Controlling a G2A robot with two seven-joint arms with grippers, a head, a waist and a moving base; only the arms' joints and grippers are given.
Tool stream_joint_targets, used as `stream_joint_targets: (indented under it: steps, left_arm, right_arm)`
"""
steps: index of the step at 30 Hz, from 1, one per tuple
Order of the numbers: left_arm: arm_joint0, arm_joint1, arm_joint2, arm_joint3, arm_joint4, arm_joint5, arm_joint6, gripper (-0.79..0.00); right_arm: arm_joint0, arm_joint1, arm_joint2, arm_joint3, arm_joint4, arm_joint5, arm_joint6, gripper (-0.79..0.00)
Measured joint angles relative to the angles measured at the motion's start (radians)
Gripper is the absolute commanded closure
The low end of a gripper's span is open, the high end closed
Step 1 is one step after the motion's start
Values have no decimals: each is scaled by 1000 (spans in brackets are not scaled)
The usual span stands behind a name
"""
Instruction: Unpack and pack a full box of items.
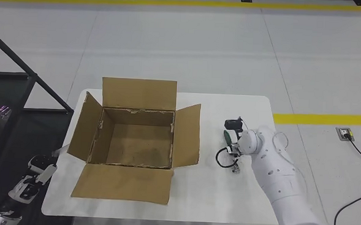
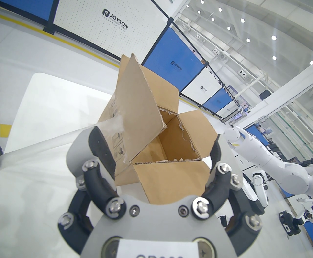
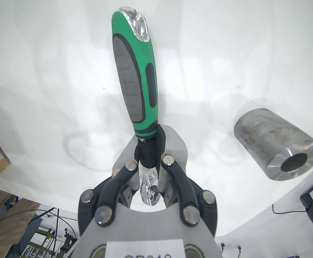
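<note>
**Hold the wrench firm by its neck**

The right gripper is closed narrow on the black neck of the green-and-grey rubber-handled ratchet wrench. The handle points straight away from the fingers, over the white table. Whether it touches the table, I cannot tell.

A dull grey metal cylinder lies near this gripper, apart from the wrench. The open brown cardboard box stands well apart from it and looks empty. So I judge the step is either laying the wrench down or carrying it to the box.

The long handle gives leverage against the grip. It is better to keep it level, go slowly and stay clear of the cylinder.

The left gripper is spread wide and holds nothing, with the box in front of it.
</note>
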Motion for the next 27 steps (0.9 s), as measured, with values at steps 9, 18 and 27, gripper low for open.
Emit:
stream_joint_targets:
  steps: [9,18,27]
  left_arm:
    - [0,0,0,0,0,0,0,-785]
    - [16,-8,0,6,-15,6,14,-785]
    - [44,-17,-22,48,-89,-8,25,-785]
  right_arm:
    - [-244,42,55,-731,-188,155,8,0]
    - [-394,38,-83,-1294,-247,77,-181,0]
    - [-151,-13,-292,-994,-77,-71,-233,0]
